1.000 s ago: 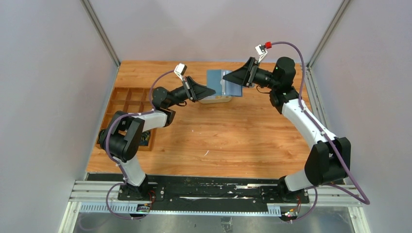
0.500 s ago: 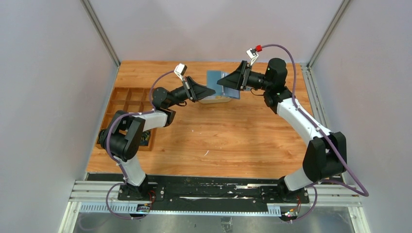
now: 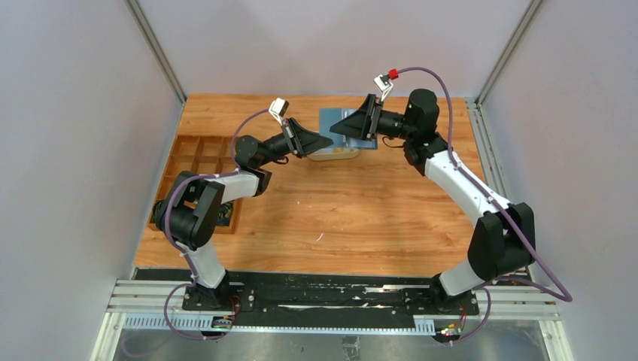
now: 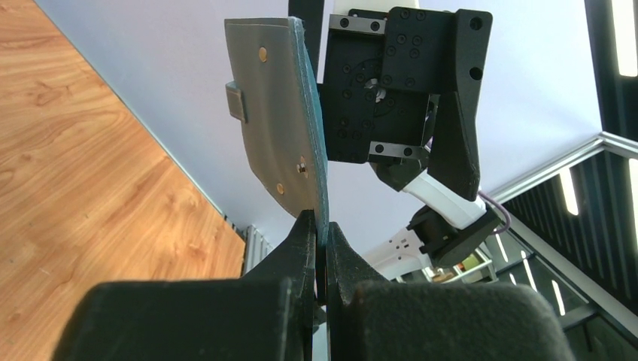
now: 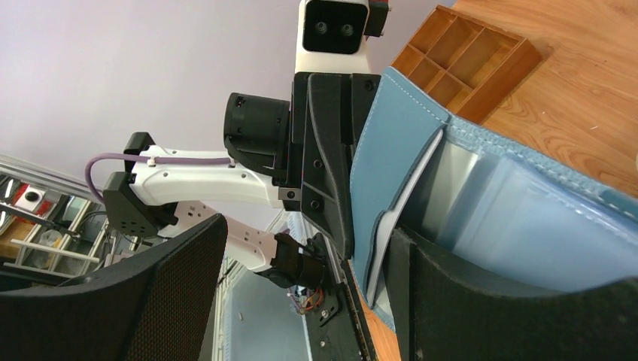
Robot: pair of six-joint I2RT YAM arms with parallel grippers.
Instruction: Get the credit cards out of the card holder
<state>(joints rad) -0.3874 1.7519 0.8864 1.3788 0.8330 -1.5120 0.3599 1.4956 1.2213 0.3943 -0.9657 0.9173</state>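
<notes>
Two robot arms rise from the near edge of a wooden worktop (image 3: 338, 218) and bend inward to meet at its far centre. One brown wooden box (image 3: 197, 156), split into compartments, lies at the left edge beside the left arm. Past the two hands, one oval beige tray (image 3: 338, 155) sits on the worktop.

One teal-blue card holder (image 3: 326, 120) is held up in the air above that tray, between the two hands. From above, the left hand (image 3: 329, 141) and the right hand (image 3: 336, 128) cover most of it, and neither grip can be read.

The left wrist camera shows what the top view hides. The left hand (image 4: 320, 244) is pinched closed on the near edge of the card holder (image 4: 278, 128), which stands upright and edge-on, with metal studs and a small tab on its grey face.

The right wrist camera shows the other side. The right hand (image 5: 305, 229) is spread wide and grips nothing. The card holder (image 5: 391, 165) is folded open here, showing a lighter blue inside with clear pockets. One finger (image 5: 489, 308) lies in front of those pockets, and the outer flap stands between the two fingers. A thin pale edge (image 5: 412, 197) runs along a pocket mouth. Whether it belongs to one of the credit cards, and how many are inside, cannot be told.
</notes>
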